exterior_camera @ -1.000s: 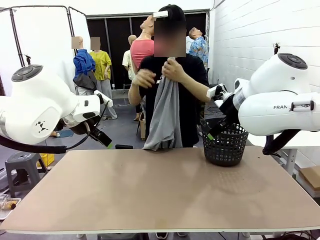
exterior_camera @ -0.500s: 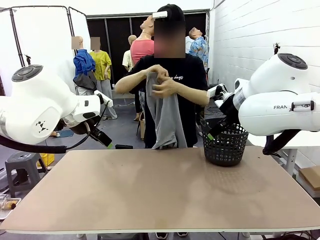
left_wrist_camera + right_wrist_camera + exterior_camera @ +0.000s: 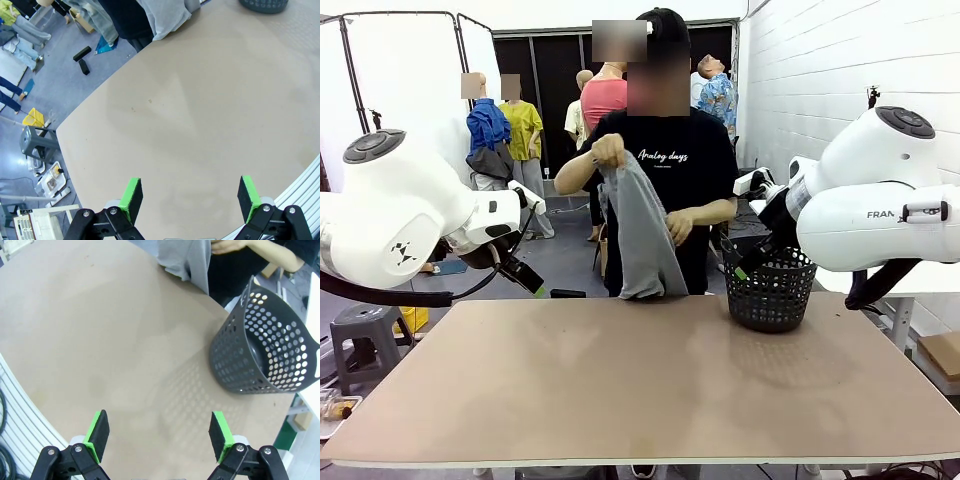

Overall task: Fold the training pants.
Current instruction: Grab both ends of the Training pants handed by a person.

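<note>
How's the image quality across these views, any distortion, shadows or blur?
Front view: even, soft light, no harsh glare on the table, and the training pants look sharp. Left wrist view: the wide-angle lens bends the table's edge into a curve. Right wrist view: same bowing, and the basket throws a dotted shadow on the tabletop.

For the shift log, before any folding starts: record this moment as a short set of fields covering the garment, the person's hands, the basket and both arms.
garment: light grey soft-fabric training pants, hanging at the table's far edge, not yet laid flat
upper hand: person's, gripping the top of the fabric
lower hand: person's, on the fabric's side
basket: black perforated plastic basket, upright on the brown table, far right
left jaws: open, over bare tabletop, holding nothing
right jaws: open, over bare tabletop, holding nothing
</note>
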Robot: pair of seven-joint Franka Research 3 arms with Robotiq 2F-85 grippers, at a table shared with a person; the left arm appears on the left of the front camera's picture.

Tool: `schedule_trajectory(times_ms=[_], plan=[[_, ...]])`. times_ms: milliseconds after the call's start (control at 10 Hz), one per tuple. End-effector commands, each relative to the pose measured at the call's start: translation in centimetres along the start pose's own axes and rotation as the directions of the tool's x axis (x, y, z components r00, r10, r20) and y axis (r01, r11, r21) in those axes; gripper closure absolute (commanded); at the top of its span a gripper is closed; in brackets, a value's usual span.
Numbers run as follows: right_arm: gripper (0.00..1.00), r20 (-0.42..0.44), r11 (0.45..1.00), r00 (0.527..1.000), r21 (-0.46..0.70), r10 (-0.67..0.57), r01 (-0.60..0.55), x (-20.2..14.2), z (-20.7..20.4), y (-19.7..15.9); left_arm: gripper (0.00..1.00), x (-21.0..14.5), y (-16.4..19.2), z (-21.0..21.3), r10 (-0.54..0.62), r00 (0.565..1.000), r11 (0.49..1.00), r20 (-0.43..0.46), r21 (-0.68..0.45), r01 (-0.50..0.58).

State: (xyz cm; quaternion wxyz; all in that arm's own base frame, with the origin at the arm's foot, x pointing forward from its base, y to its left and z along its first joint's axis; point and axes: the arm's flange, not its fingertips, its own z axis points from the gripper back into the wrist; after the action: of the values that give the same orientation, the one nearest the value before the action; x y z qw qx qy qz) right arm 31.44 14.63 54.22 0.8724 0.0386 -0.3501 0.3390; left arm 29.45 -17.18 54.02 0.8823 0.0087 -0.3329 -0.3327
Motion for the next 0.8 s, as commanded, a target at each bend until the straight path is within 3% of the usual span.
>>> schedule_trajectory(times_ms=[0, 700], plan=[[0.00, 0.001, 1.000, 1.000, 0.003, -0.001, 0.001, 0.00, -0.05, -0.03, 0.00, 0.00, 0.09, 0.11, -0.011, 1.000, 1.000, 0.003, 0.000, 0.011], [0.00, 0.001, 1.000, 1.000, 0.003, -0.001, 0.001, 0.00, -0.05, -0.03, 0.00, 0.00, 0.09, 0.11, -0.011, 1.000, 1.000, 0.003, 0.000, 0.011]])
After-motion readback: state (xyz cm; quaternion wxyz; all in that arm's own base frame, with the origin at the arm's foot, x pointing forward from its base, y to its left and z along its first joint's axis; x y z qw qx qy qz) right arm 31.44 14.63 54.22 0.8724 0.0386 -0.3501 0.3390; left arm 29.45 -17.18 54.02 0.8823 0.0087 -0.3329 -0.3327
